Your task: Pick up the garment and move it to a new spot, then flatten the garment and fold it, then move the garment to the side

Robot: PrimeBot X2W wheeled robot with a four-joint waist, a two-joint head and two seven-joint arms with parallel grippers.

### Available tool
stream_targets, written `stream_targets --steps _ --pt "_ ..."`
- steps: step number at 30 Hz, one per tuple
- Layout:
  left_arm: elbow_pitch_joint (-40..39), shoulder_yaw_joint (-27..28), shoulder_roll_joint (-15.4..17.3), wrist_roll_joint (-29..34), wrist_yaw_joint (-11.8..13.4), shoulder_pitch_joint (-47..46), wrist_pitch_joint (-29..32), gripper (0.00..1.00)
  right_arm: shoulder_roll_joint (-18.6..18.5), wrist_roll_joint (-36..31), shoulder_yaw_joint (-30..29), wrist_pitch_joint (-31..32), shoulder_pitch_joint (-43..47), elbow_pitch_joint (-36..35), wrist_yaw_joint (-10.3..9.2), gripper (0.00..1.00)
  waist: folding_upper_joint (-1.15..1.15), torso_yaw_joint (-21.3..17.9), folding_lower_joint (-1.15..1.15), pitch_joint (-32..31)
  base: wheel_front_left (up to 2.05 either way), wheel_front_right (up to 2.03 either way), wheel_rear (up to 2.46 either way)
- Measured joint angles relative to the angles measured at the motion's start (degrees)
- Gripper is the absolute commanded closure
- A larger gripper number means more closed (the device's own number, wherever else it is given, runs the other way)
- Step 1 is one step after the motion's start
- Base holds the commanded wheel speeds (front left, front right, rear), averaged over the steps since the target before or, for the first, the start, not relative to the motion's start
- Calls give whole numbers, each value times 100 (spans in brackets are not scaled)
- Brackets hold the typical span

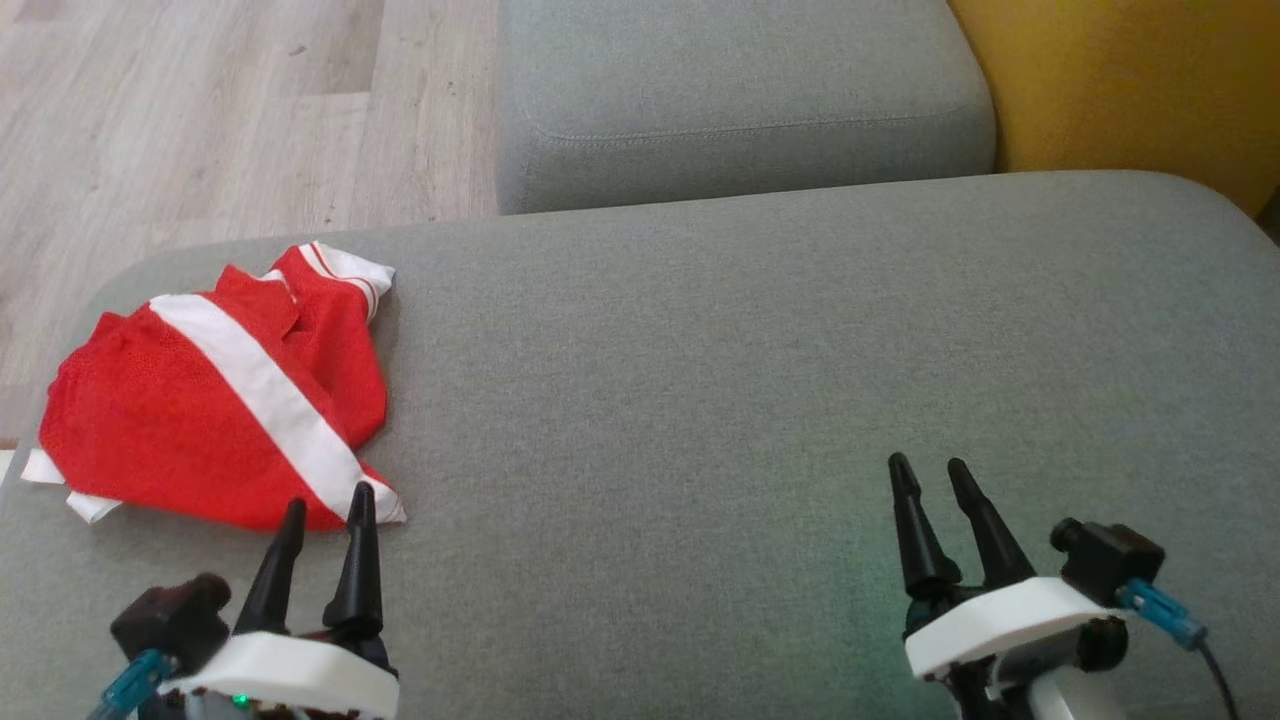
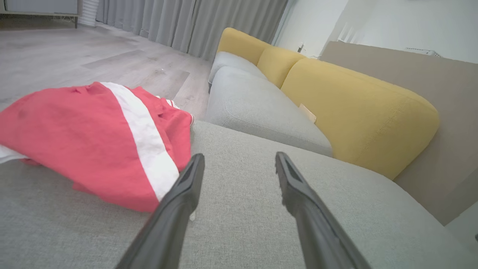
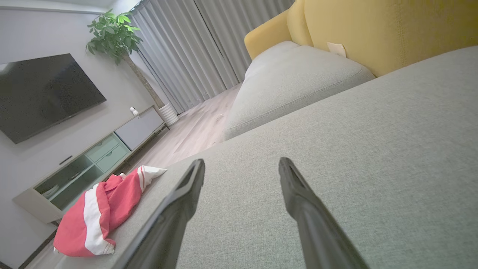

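Scene: a wide grey seat cushion carries the work. Beyond its far edge sits a second grey cushion, with a yellow backrest to the right and a pale wood floor to the left.

Garment: red with a broad white band running diagonally across it. We find it bunched, not flat, lying along the cushion's left edge and reaching up towards the far-left corner. A white, red-striped cuff points to the far side, and white trim at its left side reaches the cushion's edge.

Left gripper: fingers spread, nothing between them. It sits at the garment's near edge. From the head the fingertips overlap the red cloth, and from the left wrist the cloth lies just beside one finger. We cannot tell whether they touch.

Right gripper: fingers apart and empty, over bare cushion near the near edge, well apart from the garment.

Containers: a low cabinet stands under a wall-mounted TV. Its left compartments are see-through. Something pale sits inside one, too small to identify.
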Motion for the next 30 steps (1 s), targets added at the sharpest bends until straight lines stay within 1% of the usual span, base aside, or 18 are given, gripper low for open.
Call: stream_targets --steps 12,20,26,30 --pt "-127 -62 12 790 0 137 -180 0 -4 -716 151 -168 -1 -2 0 0 0 -23 0 -50 0 0 0" --pt "-148 -52 13 1394 142 191 -305 0 -5 -1248 162 -320 -6 5 0 0 0 -31 0 -57 0 0 0" --pt "-213 -33 11 1775 152 208 -408 0 -7 -1652 242 -410 -29 33 0 0 0 -25 0 -90 0 0 0" --pt "-245 -25 10 2059 141 235 -495 0 -8 -1710 264 -466 -44 85 0 0 0 -32 0 -114 0 0 0"
